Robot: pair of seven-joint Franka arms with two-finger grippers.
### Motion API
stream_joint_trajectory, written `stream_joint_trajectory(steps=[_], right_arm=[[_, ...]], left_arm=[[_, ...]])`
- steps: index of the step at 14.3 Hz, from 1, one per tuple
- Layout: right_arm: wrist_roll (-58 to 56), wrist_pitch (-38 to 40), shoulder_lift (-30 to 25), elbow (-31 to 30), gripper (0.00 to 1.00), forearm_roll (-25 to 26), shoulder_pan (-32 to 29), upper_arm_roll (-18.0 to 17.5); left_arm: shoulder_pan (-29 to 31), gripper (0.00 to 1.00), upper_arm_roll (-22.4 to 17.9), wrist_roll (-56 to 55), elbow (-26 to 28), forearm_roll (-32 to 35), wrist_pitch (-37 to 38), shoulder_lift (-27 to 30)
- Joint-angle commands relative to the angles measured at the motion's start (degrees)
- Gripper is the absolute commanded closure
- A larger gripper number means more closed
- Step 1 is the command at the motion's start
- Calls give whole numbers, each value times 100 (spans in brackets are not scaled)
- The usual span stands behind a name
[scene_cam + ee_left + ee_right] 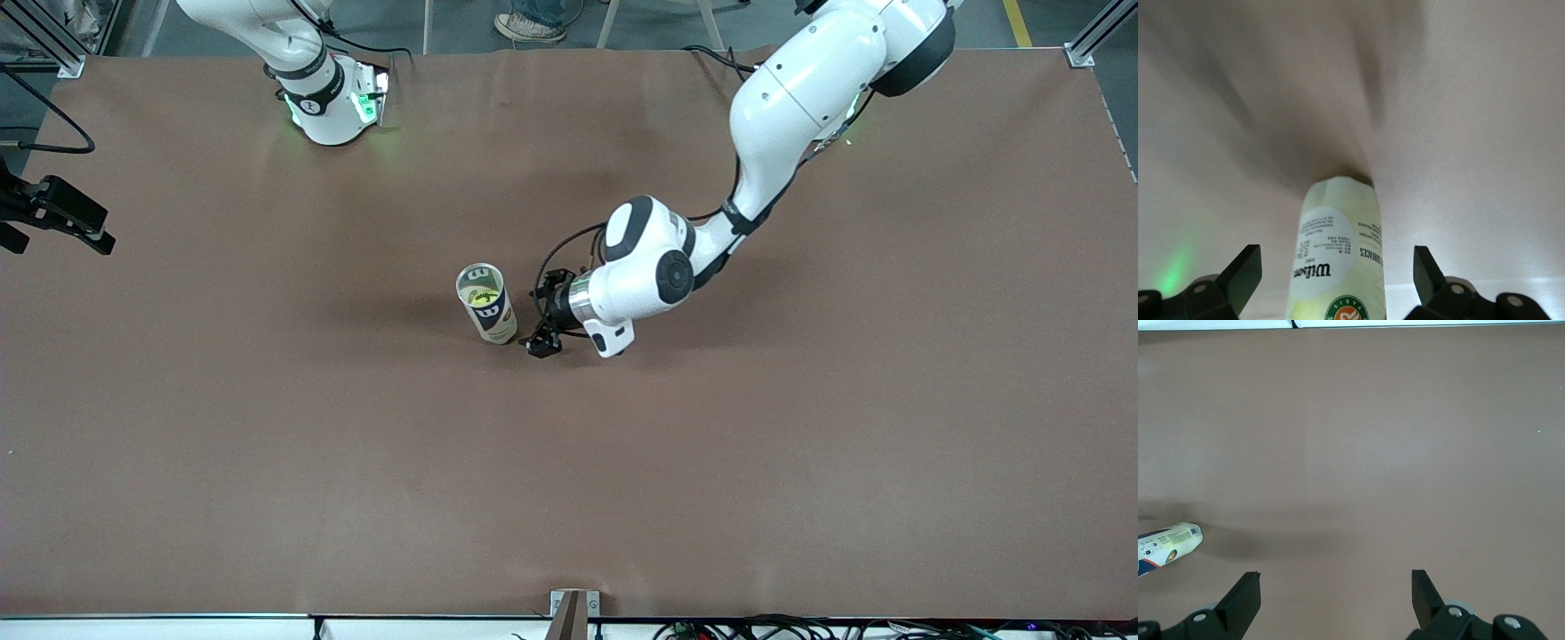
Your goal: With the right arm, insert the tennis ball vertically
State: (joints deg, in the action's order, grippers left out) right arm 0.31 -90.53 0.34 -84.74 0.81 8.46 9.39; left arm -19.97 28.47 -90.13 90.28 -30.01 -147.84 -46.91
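While the tennis ball (483, 298) sits inside the upright can (487, 304) mid-table (267, 444), the left gripper (544, 320) is beside it, jaws apart; the right gripper (1335, 597) waits, jaws apart.

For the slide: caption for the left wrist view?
Open left gripper beside the upright tennis ball can on the brown table.

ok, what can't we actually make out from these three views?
- Right gripper: partly cut off in the front view; only its open fingertips show in the right wrist view.
- Tennis ball: deep in the can; how far down is hidden by the wall.
- Can's mouth: cut off by the edge in the left wrist view.
- Left gripper: small and dark in the front view; open fingers sit beside the can.
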Motion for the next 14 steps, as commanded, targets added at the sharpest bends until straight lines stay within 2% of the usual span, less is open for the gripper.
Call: stream_joint_trajectory(steps=[1, 2, 4, 6, 7, 9, 11, 14], right_arm=[[-22, -183, -227, -323, 0, 24, -20, -25], [-22, -280, -297, -446, 0, 33, -11, -25], [-31, -457, -386, -605, 0, 33, -11, -34], [-40, -466, -368, -579, 0, 103, -2, -52], [-40, -457, -360, -553, 0, 321, 24, -69], [-31, -466, -342, -526, 0, 647, 190, -78], [-22, -474, -342, -518, 0, 613, 200, -69], [-13, -510, -342, -518, 0, 604, 200, -60]], left_arm=[[641, 0, 27, 617, 455, 21, 1068, 699], [835, 0, 10, 803, 447, 187, 1474, 831], [1239, 0, 9, 910, 368, 1220, 2265, 1042], [1591, 0, 18, 1137, 27, 2163, 3039, 1061], [1714, 0, 18, 1460, -176, 2531, 3347, 1061], [1864, 0, 9, 1945, -414, 3253, 3525, 1078], [2110, 0, 9, 2383, -432, 3781, 3561, 1183], [2593, 0, 9, 3954, -432, 3880, 3771, 1499]])
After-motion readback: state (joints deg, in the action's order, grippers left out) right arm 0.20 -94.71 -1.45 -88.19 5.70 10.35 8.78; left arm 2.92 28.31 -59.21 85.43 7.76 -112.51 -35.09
